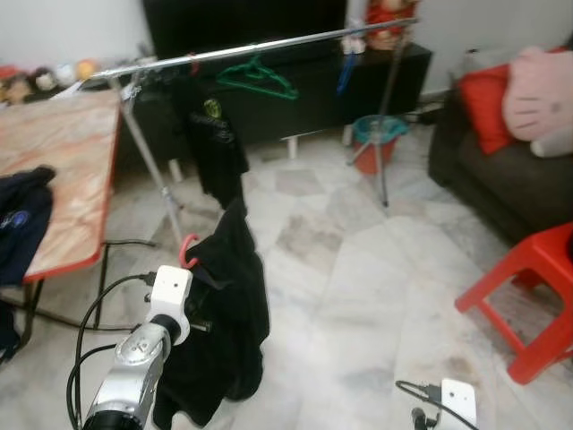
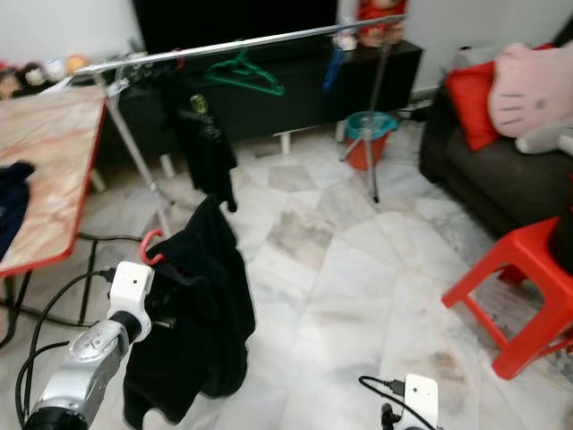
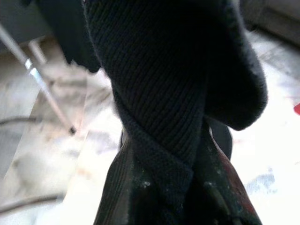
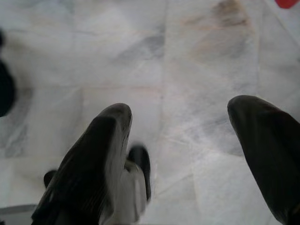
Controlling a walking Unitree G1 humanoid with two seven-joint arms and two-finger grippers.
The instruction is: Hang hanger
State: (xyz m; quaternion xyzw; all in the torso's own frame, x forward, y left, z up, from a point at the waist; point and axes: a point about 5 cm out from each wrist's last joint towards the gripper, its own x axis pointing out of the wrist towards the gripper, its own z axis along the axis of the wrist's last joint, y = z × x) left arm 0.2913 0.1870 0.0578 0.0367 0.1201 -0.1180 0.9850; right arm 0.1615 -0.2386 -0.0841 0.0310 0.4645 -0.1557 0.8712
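A red hanger, whose hook (image 1: pixel 185 252) sticks up, carries a black garment (image 1: pixel 226 313) that hangs low over the floor at the lower left. My left gripper (image 3: pixel 164 159) is shut on it, its fingers (image 3: pixel 123 187) buried in the dark cloth. Farther ahead a silver clothes rail (image 1: pixel 269 43) spans the room. On the rail hang a black shirt (image 1: pixel 215 139), an empty green hanger (image 1: pixel 258 76) and a blue item (image 1: pixel 347 70). My right gripper (image 4: pixel 180 126) is open and empty above bare floor tiles, low at the right.
A table with an orange marbled top (image 1: pixel 67 161) and dark clothes (image 1: pixel 20 224) stands on the left. To the right are a red plastic stool (image 1: pixel 537 296) and a dark sofa (image 1: pixel 501 184) with cushions. A bucket (image 1: pixel 377 134) sits by the rail's far leg.
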